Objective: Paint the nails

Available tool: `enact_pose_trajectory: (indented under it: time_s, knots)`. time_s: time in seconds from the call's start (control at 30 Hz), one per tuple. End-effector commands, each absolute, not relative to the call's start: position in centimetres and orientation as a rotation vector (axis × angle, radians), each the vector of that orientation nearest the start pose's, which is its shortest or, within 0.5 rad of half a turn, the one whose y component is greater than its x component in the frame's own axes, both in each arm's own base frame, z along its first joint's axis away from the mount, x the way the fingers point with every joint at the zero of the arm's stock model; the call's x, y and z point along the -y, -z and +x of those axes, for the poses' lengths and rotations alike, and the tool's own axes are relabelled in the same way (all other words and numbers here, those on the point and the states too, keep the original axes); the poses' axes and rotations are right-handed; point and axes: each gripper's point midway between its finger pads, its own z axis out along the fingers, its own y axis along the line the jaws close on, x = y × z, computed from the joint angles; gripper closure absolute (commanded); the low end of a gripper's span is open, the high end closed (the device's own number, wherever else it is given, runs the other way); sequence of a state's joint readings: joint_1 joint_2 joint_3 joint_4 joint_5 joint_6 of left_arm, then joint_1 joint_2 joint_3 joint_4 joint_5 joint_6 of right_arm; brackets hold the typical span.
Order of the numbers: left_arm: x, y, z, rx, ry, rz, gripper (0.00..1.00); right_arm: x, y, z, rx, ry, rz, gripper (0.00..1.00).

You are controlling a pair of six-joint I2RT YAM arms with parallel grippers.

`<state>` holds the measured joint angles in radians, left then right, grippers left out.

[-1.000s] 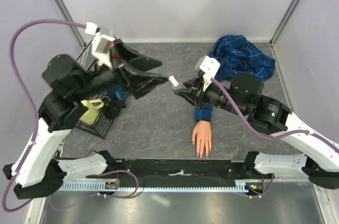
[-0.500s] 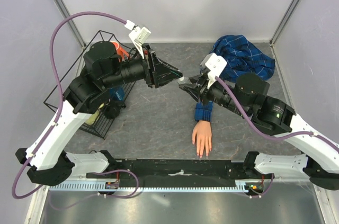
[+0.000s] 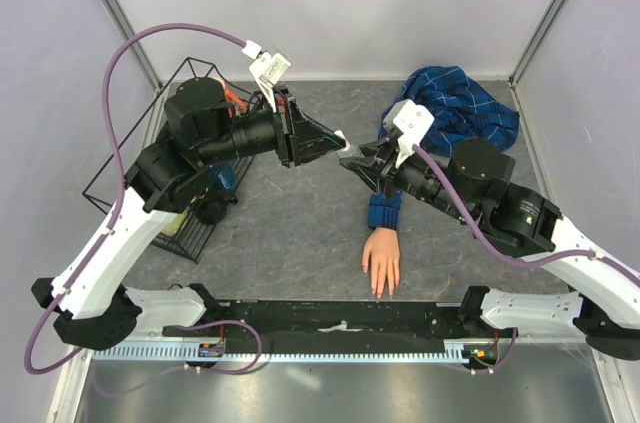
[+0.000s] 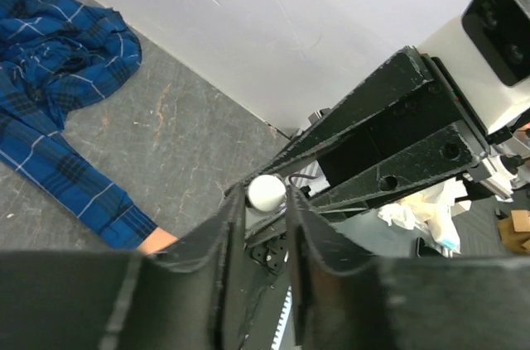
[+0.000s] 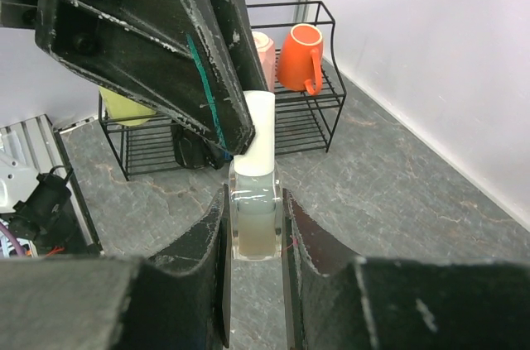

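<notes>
The pale mannequin hand [image 3: 381, 258] lies palm down near the front of the table, and its nails [image 3: 381, 289] point at the near edge. A blue plaid sleeve [image 3: 383, 211] covers the wrist. Above the table's middle, my right gripper [image 3: 364, 159] [image 5: 253, 201] is shut on a small clear bottle [image 5: 253, 222], which it holds sideways. My left gripper [image 3: 342, 147] [image 4: 266, 201] meets it from the left. Its fingertips [image 4: 233, 218] are pressed on both sides of the bottle's white cap [image 4: 267, 191] [image 5: 258, 131].
A black wire rack [image 3: 130, 158] stands at the left with an orange mug [image 5: 300, 56], a yellow mug [image 5: 124, 110] and dark items. The rest of the plaid shirt [image 3: 455, 108] is heaped at the back right. A metal rail [image 3: 330, 328] runs along the near edge.
My left arm has moved down a little, and its jaws have closed in around the white cap. The right gripper has kept hold of the bottle and shifted slightly.
</notes>
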<state>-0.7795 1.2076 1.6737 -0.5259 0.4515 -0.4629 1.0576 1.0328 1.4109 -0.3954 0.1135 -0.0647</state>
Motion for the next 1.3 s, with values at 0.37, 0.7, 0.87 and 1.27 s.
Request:
enact_pose_trajectory:
  time_s: [0.37, 0.7, 0.87, 1.27]
  knots:
    - [29.5, -49.5, 5.1, -0.852, 1.686, 1.404, 0.98, -29.3, -48.6, 9.3, -1.136, -1.163, -0.971, 1.0]
    - [28.1, -49.7, 3.1, -0.708, 1.681, 1.574, 0.98, -29.6, -49.1, 3.4, -0.995, -1.572, -1.038, 1.0]
    - [28.9, -50.7, 5.8, -0.91, 1.539, 1.375, 0.61, -30.0, -47.6, 7.2, -1.138, -1.348, -0.973, 1.0]
    - [24.2, -50.2, 18.6, -1.477, 0.939, 0.583, 0.26, -29.0, -45.1, 16.3, -1.366, -0.861, -0.768, 1.0]
